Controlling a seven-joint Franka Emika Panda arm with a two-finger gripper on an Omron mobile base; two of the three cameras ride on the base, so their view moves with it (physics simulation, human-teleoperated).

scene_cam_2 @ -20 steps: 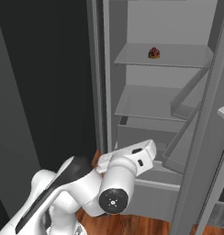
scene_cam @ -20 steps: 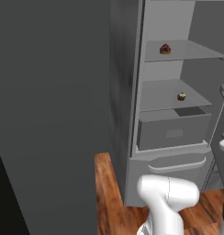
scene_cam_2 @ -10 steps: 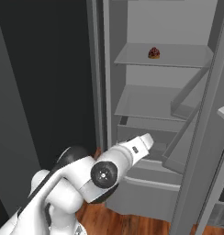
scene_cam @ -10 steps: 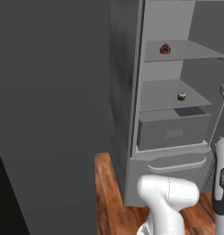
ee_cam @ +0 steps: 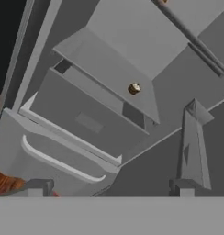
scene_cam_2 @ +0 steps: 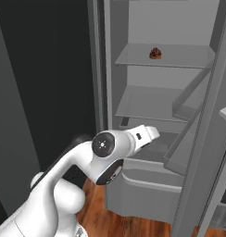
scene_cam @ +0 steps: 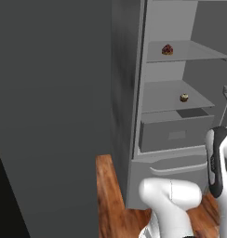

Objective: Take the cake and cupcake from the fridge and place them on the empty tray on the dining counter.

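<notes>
The grey fridge (scene_cam: 127, 88) stands open. The dark red-topped cake (scene_cam: 167, 49) sits on its upper shelf, also visible from the right as the cake (scene_cam_2: 155, 53). One shelf lower, near the front right, is the cream-topped cupcake (scene_cam: 184, 97). In the hand view the cupcake (ee_cam: 134, 88) lies well ahead of my gripper (ee_cam: 109, 190). The gripper is open, its two fingertips (ee_cam: 38, 187) far apart with nothing between them. It is still outside the fridge, low in front of the drawer.
A grey drawer (scene_cam: 176, 135) sits under the cupcake's shelf, above a lower compartment with a curved handle (ee_cam: 58, 160). The open fridge door (scene_cam_2: 203, 139) with its bins stands on the right. My forearm (scene_cam: 216, 162) rises before the drawer. Wooden floor (scene_cam: 108, 195) lies below.
The arm has swung up and forward toward the fridge, and its forearm has come into the left base view at the right edge. The cake and cupcake have not moved.
</notes>
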